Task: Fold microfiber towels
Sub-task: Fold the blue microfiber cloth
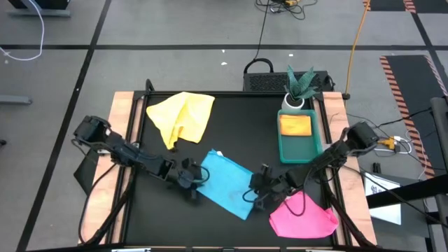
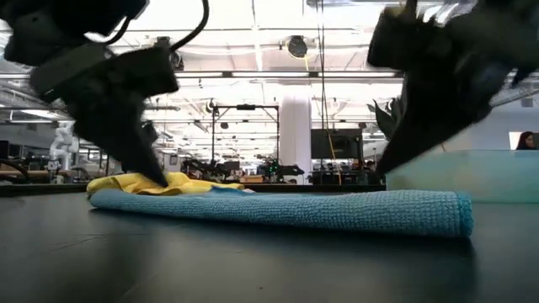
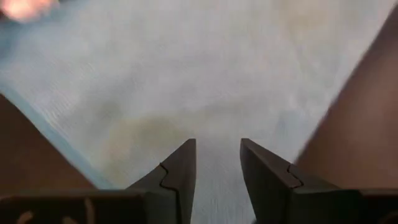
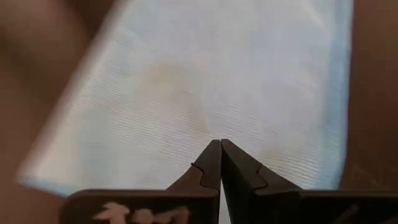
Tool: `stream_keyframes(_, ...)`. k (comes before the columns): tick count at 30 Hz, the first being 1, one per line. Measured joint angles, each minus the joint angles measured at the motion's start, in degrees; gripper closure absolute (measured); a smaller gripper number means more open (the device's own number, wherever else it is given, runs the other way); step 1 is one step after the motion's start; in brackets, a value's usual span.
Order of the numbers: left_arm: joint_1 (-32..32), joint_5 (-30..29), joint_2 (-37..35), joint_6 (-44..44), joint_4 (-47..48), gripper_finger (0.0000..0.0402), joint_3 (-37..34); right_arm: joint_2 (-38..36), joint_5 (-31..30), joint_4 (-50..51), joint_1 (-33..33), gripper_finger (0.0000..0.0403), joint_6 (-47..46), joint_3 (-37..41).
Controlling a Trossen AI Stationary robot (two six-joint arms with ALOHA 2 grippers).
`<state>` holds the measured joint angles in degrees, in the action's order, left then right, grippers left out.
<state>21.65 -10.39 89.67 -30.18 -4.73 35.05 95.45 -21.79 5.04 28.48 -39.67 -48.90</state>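
I am working on the blue towel [image 1: 225, 183], which is lying folded over in the middle of the table [image 1: 231, 119], its doubled edge showing thick in the low view. One yellow towel [image 1: 183, 116] is lying crumpled toward the table's far left, and the pink towel [image 1: 302, 217] is sitting bunched at the near right edge, so I judge both are waiting to be folded. Another yellow towel [image 1: 295, 125] is lying in the green tray [image 1: 299, 150], seemingly folded. My left claw [image 1: 194, 183] is reaching in low at the blue towel's left end, its fingers parted with only a narrow gap between them and pointing down at the cloth, gripping nothing as far as I can see. My right claw [image 1: 256, 198] is stretching in from the right to the towel's right end, clenched tight with its tips together just over the fabric; whether it is pinching any cloth I cannot tell.
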Motion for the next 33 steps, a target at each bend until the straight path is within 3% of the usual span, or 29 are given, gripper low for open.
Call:
stream_keyframes(6, 0.87, -0.97, 5.16, -0.63, -0.37, 0.0275, 0.34, 1.65, -0.51, 10.57, -1.01, 0.0403, -5.56, 0.02)
stream_keyframes(9, 0.17, -2.27, 5.28, 3.85, 0.06, 0.0275, 0.35, 1.54, -0.05, 13.40, -0.01, 0.0403, -10.22, -0.11)
stream_keyframes(16, -4.82, -3.49, -1.35, 16.06, 6.73, 0.0275, -0.07, 1.68, 6.68, 4.33, 5.90, 0.0403, -15.23, 0.01)
stream_keyframes(21, -8.98, -4.04, -6.93, 17.69, 9.89, 0.0275, -0.09, 1.72, 6.95, -8.29, 9.79, 0.0403, -8.38, 0.07)
stream_keyframes(25, -9.30, 2.75, -7.45, 16.93, 3.90, 0.0275, -0.04, 1.71, 0.54, -15.68, 9.71, 0.0403, -1.43, 0.04)
stream_keyframes(29, -7.46, 6.76, -4.35, 15.05, -1.40, 0.0275, 0.00, 1.68, -3.75, -15.73, 4.63, 0.0403, 1.94, 0.04)
stream_keyframes(33, -5.77, 4.25, 0.19, 11.53, -4.08, 0.0275, 0.02, 3.19, -3.20, -15.74, -2.84, 0.0403, 7.03, 0.04)
